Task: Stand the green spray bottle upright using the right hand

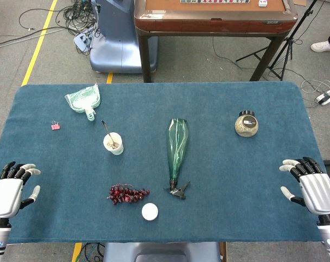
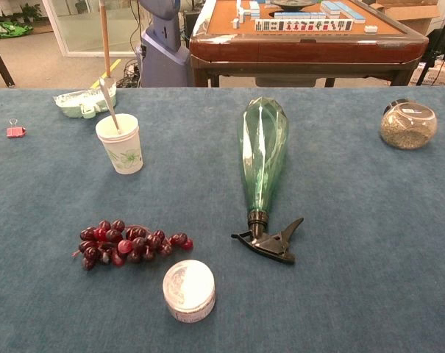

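Observation:
The green spray bottle (image 1: pixel 177 146) lies flat on its side in the middle of the blue table, its base toward the far edge and its black trigger head (image 2: pixel 270 242) toward me; its green body (image 2: pixel 262 152) fills the centre of the chest view. My right hand (image 1: pixel 312 188) hovers at the table's right edge, fingers spread, holding nothing, far to the right of the bottle. At the left edge my left hand (image 1: pixel 9 189) is likewise open and empty. Neither hand shows in the chest view.
A paper cup with a spoon (image 1: pixel 113 142), a bunch of red grapes (image 1: pixel 126 193) and a white round tub (image 1: pixel 150 211) lie left of the bottle. A glass jar (image 1: pixel 246 124) lies on its side to the right, with a green dustpan (image 1: pixel 83 100) and pink clip (image 1: pixel 55 126) at far left.

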